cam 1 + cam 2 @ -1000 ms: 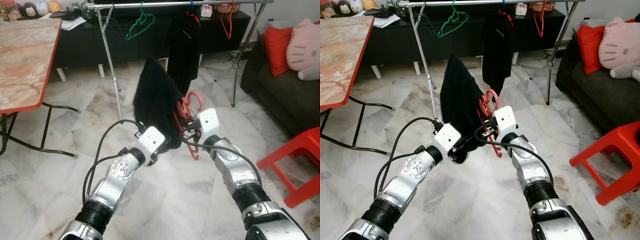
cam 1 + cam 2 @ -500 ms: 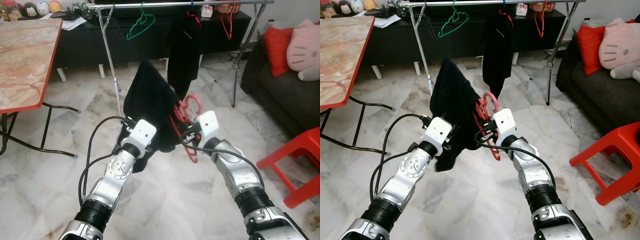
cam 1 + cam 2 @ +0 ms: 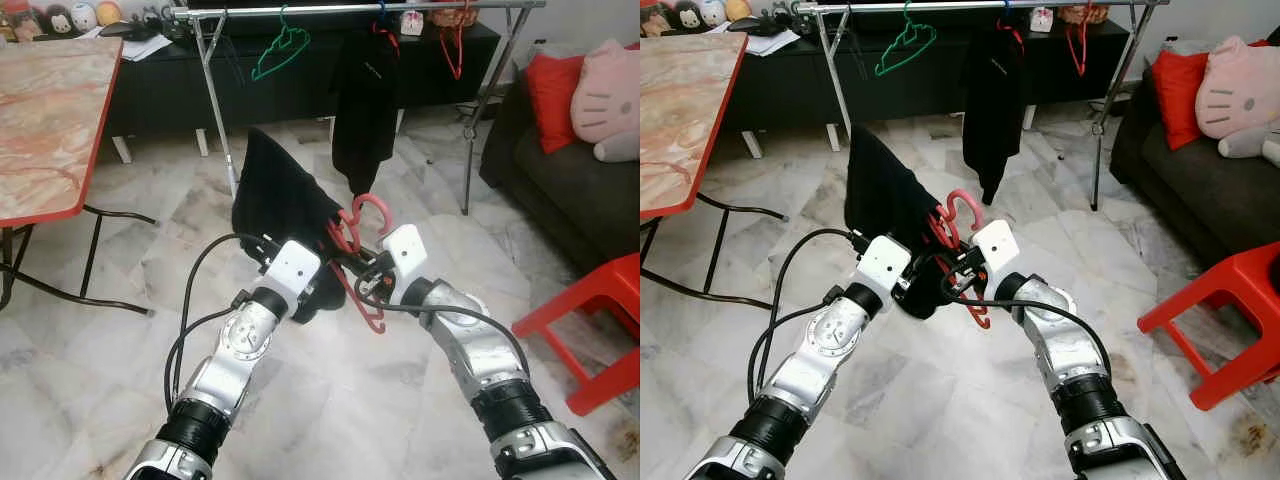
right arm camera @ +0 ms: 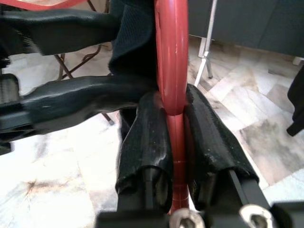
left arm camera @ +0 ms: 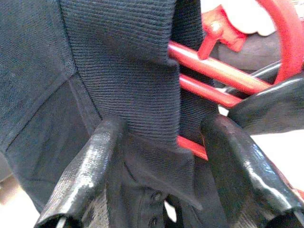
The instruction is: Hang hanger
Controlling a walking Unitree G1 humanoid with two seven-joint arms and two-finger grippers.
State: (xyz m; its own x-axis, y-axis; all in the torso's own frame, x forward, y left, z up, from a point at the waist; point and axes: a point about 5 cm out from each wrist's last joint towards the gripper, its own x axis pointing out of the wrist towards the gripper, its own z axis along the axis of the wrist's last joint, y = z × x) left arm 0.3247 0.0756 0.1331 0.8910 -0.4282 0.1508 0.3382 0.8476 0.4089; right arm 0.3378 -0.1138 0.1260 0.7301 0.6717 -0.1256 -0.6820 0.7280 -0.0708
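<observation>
A red hanger (image 3: 371, 207) carries a black garment (image 3: 275, 195) low over the floor in front of me. My right gripper (image 3: 365, 262) is shut on the hanger's red stem (image 4: 171, 71), just below the hook. My left gripper (image 3: 320, 285) sits at the garment's collar; its fingers (image 5: 102, 142) stand apart, straddling a fold of black knit and the hanger's red bars (image 5: 213, 71). A metal clothes rail (image 3: 350, 8) spans the back of the room, well above and beyond both grippers.
On the rail hang a green hanger (image 3: 280, 50), a black garment (image 3: 365, 90) and a red hanger (image 3: 452, 45). A red-edged table (image 3: 50, 110) stands at left. At right are a red stool (image 3: 590, 310) and a dark sofa (image 3: 570, 170).
Both grippers have carried the hanger and garment left and a little up. The left gripper moved only a little, staying by the garment beside the hanger.
</observation>
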